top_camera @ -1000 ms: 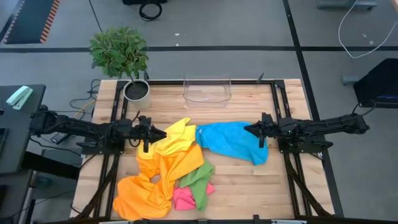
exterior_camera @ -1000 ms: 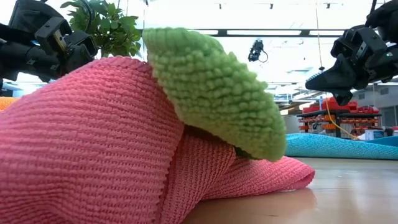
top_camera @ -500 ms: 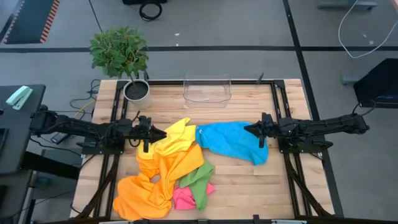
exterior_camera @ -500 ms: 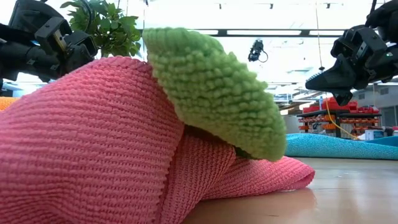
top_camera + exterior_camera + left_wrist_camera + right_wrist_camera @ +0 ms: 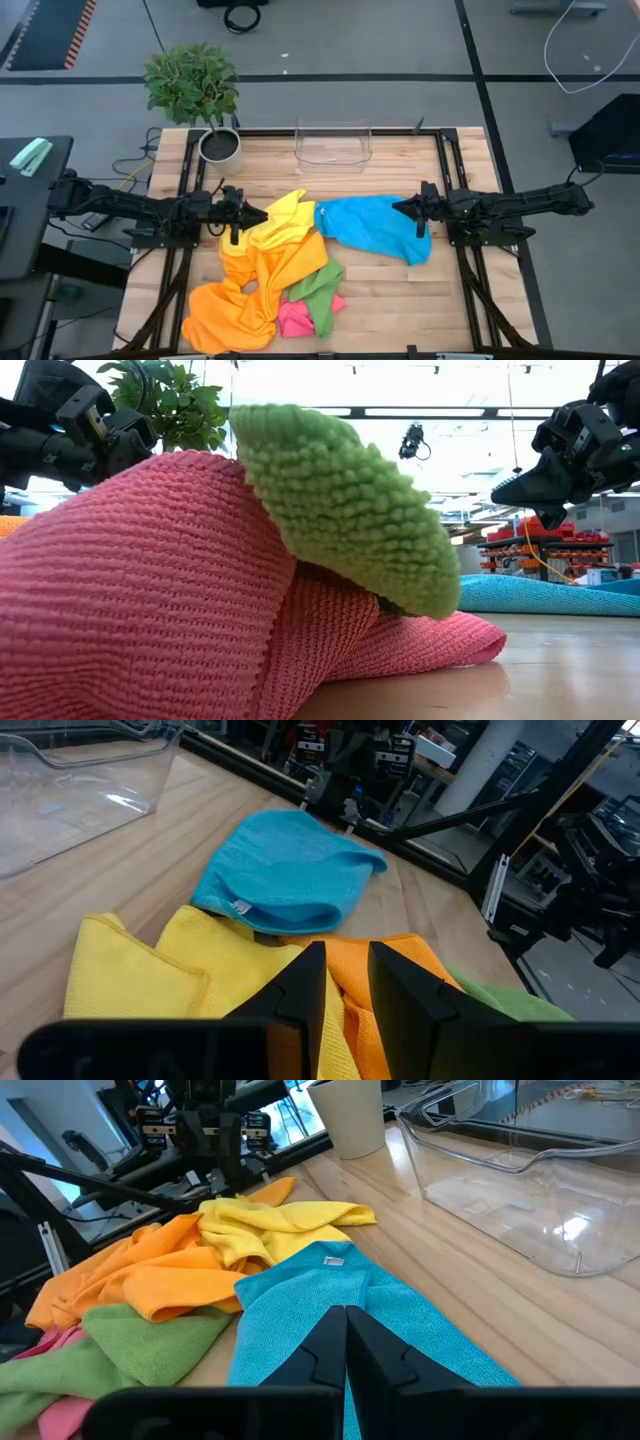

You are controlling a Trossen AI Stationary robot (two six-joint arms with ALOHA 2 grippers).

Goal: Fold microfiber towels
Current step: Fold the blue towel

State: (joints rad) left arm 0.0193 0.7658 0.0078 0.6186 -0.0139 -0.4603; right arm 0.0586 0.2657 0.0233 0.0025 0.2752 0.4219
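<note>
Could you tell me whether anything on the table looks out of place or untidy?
Nothing is damaged, but the towels lie unfolded: orange, yellow, green and pink are crumpled in one overlapping heap, with the blue towel rumpled alongside.

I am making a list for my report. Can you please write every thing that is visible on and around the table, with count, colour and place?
orange towels: count unclear, orange, crumpled heap on the table's left front
yellow towel: one, yellow, at the heap's far end
blue towel: one, blue, right of centre
green towel: one, green, on the pink one
pink towel: one, pink, front of the heap
plastic bin: one, clear, far edge
potted plant: one, green, far left corner
left gripper: dark, nearly shut, over the yellow towel
right gripper: dark, shut, over the blue towel
</note>
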